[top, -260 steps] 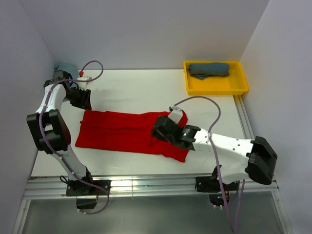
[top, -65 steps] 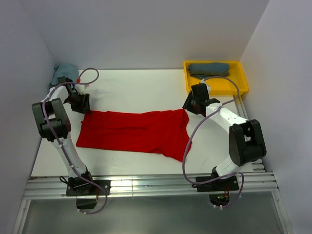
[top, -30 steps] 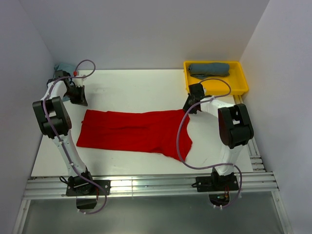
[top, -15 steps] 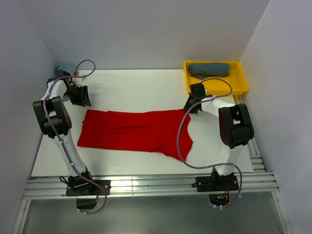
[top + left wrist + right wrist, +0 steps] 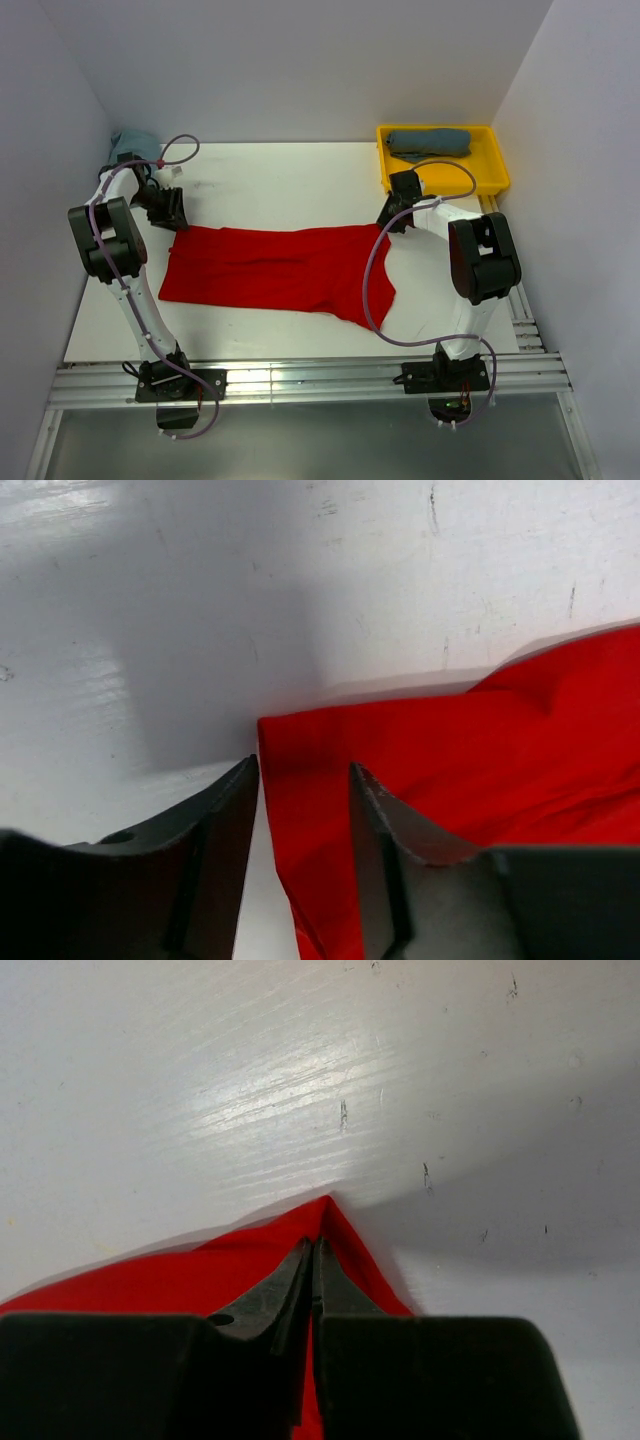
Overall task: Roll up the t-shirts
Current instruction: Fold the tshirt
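Note:
A bright red t-shirt [image 5: 280, 268] lies spread flat across the middle of the table. My left gripper [image 5: 173, 214] hangs over its far left corner. In the left wrist view that gripper [image 5: 302, 772] is open, and the red t-shirt corner [image 5: 300, 742] lies between its fingers, apart from both. My right gripper [image 5: 386, 222] is at the far right corner. The right wrist view shows this gripper [image 5: 313, 1247] shut on a pinched peak of the red t-shirt [image 5: 200, 1270]. A dark slate-blue t-shirt [image 5: 428, 142] lies rolled in the yellow tray [image 5: 440, 182].
The yellow tray stands at the back right corner. A light teal t-shirt [image 5: 130, 142] is bunched at the back left, against the wall behind my left arm. White walls close the table on the left, back and right.
My left gripper has opened and moved from bare table back onto the shirt's far left corner. The right gripper has closed on the far right corner.

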`<action>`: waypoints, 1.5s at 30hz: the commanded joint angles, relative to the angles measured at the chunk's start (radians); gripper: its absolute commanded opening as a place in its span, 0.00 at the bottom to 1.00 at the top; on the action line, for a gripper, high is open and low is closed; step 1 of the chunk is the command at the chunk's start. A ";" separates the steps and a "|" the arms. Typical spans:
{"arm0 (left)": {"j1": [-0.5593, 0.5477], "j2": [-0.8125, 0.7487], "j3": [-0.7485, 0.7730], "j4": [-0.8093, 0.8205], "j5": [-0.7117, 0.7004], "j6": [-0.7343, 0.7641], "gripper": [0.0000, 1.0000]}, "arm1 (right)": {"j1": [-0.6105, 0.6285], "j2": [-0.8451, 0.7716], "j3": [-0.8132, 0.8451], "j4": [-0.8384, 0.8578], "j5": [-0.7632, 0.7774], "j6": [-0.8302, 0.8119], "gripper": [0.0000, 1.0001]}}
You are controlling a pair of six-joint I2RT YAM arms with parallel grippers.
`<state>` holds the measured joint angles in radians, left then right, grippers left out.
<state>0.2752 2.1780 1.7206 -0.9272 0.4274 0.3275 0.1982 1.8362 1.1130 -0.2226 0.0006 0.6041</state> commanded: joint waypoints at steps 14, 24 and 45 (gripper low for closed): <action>-0.013 -0.020 0.042 0.036 -0.004 -0.021 0.00 | -0.020 0.015 0.048 0.014 0.052 -0.021 0.05; -0.013 0.011 0.099 0.067 -0.004 -0.053 0.00 | -0.046 0.003 0.044 0.014 0.061 -0.024 0.05; -0.001 -0.026 0.246 0.031 0.007 -0.047 0.54 | -0.052 0.029 0.094 -0.024 0.052 -0.035 0.41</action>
<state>0.2626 2.2417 1.8923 -0.8989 0.4213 0.2714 0.1589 1.8561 1.1622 -0.2409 0.0200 0.5800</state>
